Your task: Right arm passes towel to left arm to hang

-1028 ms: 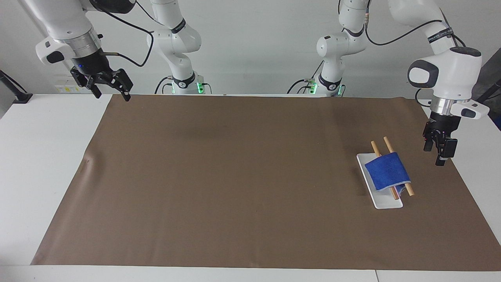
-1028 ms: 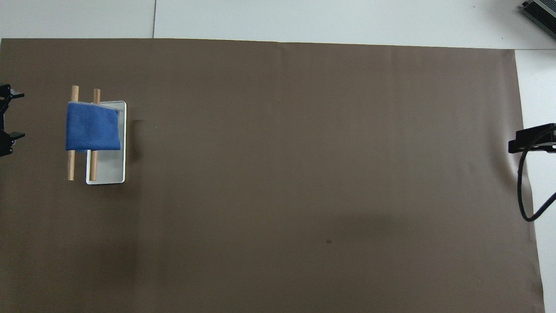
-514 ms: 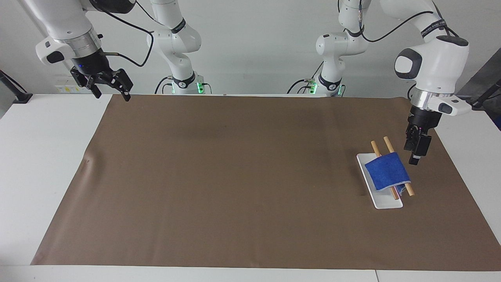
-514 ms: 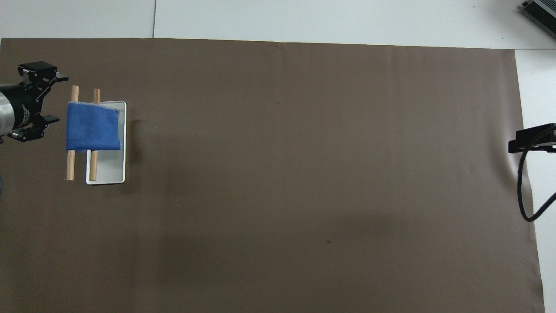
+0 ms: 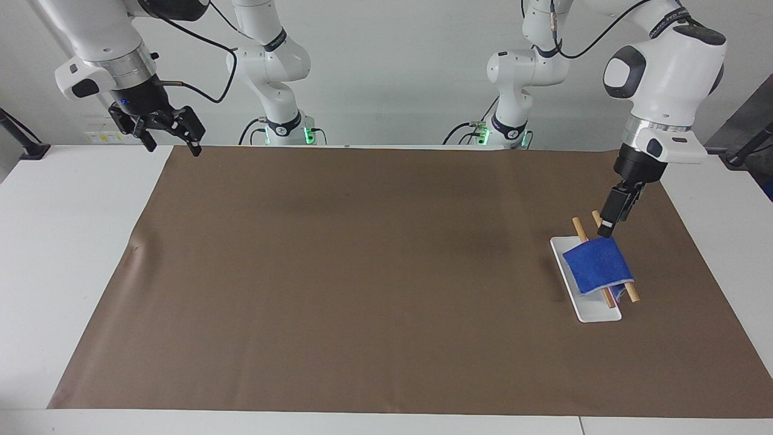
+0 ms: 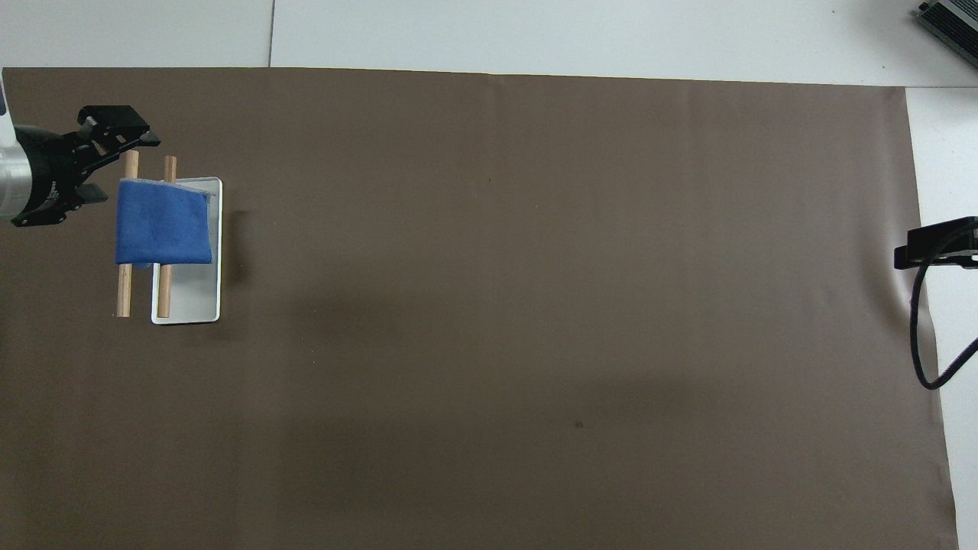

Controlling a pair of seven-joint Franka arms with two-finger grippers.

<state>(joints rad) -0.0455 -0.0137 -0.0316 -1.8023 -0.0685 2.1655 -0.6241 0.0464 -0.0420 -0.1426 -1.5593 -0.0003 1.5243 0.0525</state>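
Even, bright light falls from above. Shadows on the brown mat (image 5: 362,272) are soft and faint, one just beside the rack (image 6: 187,305). No glare; both views stay sharp to the edges.

A white tabletop (image 5: 72,254) is seen largely covered by a brown mat (image 5: 362,272), which is creased near the middle of one short edge and crossed by soft, diffuse shadows under even indoor light. A plain pale wall (image 5: 392,72) is shown at the robots' end of the tabletop, with small green indicator lights (image 5: 309,134) lit at its foot. A seam (image 6: 271,34) is seen dividing the bare white surface past the mat's edge, where the corner of a dark grey device (image 6: 951,19) is caught.
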